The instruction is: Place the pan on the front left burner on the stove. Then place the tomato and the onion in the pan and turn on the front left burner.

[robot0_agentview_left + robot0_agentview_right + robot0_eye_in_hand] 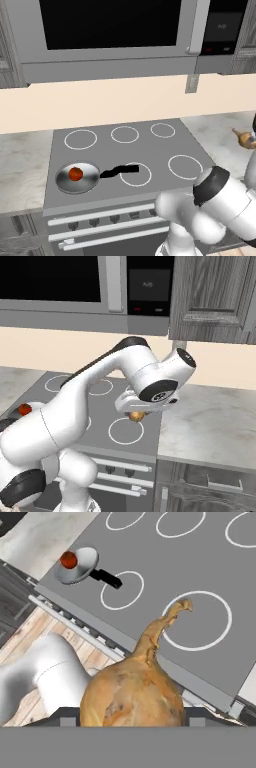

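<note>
The steel pan (88,182) sits at the front left of the grey stove (155,150), covering the front left burner, with its black handle (120,171) pointing right. The red tomato (75,173) lies inside the pan (84,563), and shows again as the tomato (68,560) in the hand view. My gripper (135,413) is shut on the golden-tan onion (132,692), held in the air over the stove's front right part, well right of the pan. The onion (244,138) also shows at the right edge of the left base view.
Dark knobs (95,221) and pale bar handles (105,231) run along the stove's front. Marble counter lies on the left (20,165) and right (210,421). A microwave (110,30) hangs above the stove. My own arm (75,406) spans the stove's front.
</note>
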Robot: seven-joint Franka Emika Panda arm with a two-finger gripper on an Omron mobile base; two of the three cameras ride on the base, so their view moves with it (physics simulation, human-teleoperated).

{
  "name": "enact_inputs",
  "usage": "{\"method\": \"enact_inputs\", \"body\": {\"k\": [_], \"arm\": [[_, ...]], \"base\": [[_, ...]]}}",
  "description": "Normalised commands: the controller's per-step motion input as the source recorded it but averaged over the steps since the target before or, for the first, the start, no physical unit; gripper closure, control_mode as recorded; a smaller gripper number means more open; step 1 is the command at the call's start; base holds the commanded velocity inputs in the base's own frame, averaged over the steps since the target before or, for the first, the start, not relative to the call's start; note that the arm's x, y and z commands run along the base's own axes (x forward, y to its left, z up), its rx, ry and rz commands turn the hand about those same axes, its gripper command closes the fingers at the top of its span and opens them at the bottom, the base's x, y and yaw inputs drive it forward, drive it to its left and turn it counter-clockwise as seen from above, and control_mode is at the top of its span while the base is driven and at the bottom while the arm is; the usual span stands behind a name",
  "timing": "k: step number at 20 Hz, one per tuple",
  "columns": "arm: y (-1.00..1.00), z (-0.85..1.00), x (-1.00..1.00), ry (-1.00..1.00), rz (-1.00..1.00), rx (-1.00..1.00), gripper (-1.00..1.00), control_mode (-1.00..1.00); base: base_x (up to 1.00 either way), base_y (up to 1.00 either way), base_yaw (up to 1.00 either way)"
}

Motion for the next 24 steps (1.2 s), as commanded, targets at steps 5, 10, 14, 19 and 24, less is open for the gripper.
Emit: {"method": "enact_inputs", "body": {"k": [5,10,14,19,24], "arm": [[0.83,0.13,0.05,-0.04,0.05,-0.14,1.00,-1.00],[0.92,0.03,0.24,0.00,0.00,-0.18,1.00,-1.00],[0.93,0.02,0.18,0.15,0.00,-0.21,1.00,-1.00],[0.27,0.11,0.34,0.25,-0.11,-0.13,1.00,-1.00],[0.02,0.00,0.55,0.21,-0.34,-0.02,1.00,-1.00]], "base": [[0.00,0.00,0.00],[0.00,0.00,0.00],[0.00,0.00,0.00],[0.00,0.00,0.00],[0.00,0.00,0.00]]}}
